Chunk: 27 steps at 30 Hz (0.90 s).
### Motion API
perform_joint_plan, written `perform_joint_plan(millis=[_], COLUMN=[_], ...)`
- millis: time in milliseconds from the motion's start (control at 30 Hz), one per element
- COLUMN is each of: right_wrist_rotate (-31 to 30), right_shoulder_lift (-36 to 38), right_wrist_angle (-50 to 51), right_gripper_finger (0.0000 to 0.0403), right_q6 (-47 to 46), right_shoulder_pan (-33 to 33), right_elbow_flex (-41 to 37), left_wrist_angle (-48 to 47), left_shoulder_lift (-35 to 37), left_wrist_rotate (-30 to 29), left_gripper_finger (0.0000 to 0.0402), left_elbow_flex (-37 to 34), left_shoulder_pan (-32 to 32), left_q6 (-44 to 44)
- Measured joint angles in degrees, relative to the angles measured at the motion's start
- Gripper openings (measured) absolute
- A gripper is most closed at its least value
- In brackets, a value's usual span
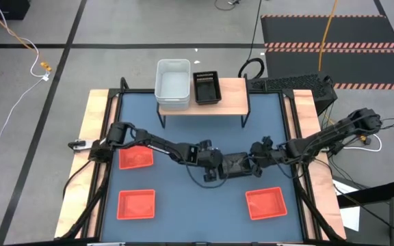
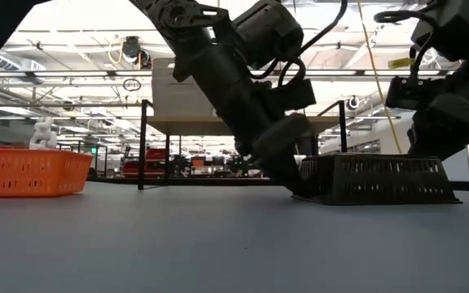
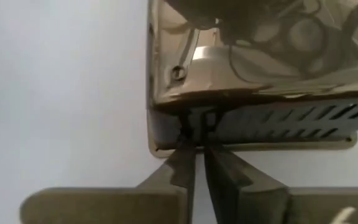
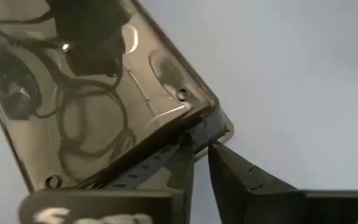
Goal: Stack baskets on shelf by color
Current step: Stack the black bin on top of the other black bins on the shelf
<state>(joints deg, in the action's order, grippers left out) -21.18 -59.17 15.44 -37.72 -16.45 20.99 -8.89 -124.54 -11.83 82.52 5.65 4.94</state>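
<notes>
Centrally, upturned black mesh basket [image 1: 236,165]

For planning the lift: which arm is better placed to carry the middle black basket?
Neither alone: the left gripper and the right gripper each pinch opposite ends of the black basket, so probably both together.

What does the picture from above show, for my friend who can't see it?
Both grippers, left and right, pinch one black basket mid-table. Three red baskets sit around; the shelf holds white baskets and another black one.
</notes>
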Motion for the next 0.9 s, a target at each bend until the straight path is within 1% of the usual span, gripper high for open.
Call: perform_joint_plan(millis=[133,233,367,467,567,633,700,767,800,900], right_wrist_rotate=[-1.63,-5.87,-11.90,-15.56,-18.20,-21.96,-27.16,-30.85,-31.64,-31.20], right_shoulder_lift=[0.37,0.65,0.60,0.56,0.49,0.52,0.52,0.52,0.52,0.54], right_wrist_angle=[-3.66,-6.14,-6.46,-6.70,-7.39,-9.25,-10.69,-13.28,-14.90,-20.43], right_gripper_finger=[0.0021,0.0006,0.0003,0.0003,0.0001,0.0001,0.0001,0.0001,0.0001,0.0001], right_q6=[8.52,15.34,23.97,29.61,35.11,38.07,41.42,44.76,46.43,48.72], right_shoulder_pan=[-0.06,-0.48,-2.00,-3.46,-5.47,-6.80,-8.04,-8.95,-9.09,-9.11], right_elbow_flex=[-0.15,-0.17,-0.17,-0.20,-0.30,-0.31,-0.31,-0.31,-0.31,-0.25], left_wrist_angle=[-0.87,-1.38,-1.05,1.28,5.77,9.96,15.45,20.87,24.17,32.29], left_shoulder_lift=[1.39,2.37,4.63,5.96,6.84,7.26,7.46,7.66,7.64,7.60], left_wrist_rotate=[-2.26,-6.76,-16.14,-23.90,-29.60,-32.64,-33.23,-32.42,-30.86,-24.04], left_gripper_finger=[0.0005,0.0008,0.0012,0.0004,0.0006,0.0011,0.0012,0.0009,0.0005,0.0004], left_elbow_flex=[-0.07,-0.19,-0.17,-0.06,0.11,0.29,0.63,0.64,0.63,0.66], left_shoulder_pan=[0.35,1.33,3.38,5.37,7.35,8.30,8.93,9.39,9.50,9.38], left_q6=[-5.68,-9.31,-15.74,-22.72,-29.97,-34.34,-39.14,-44.68,-47.21,-52.57])
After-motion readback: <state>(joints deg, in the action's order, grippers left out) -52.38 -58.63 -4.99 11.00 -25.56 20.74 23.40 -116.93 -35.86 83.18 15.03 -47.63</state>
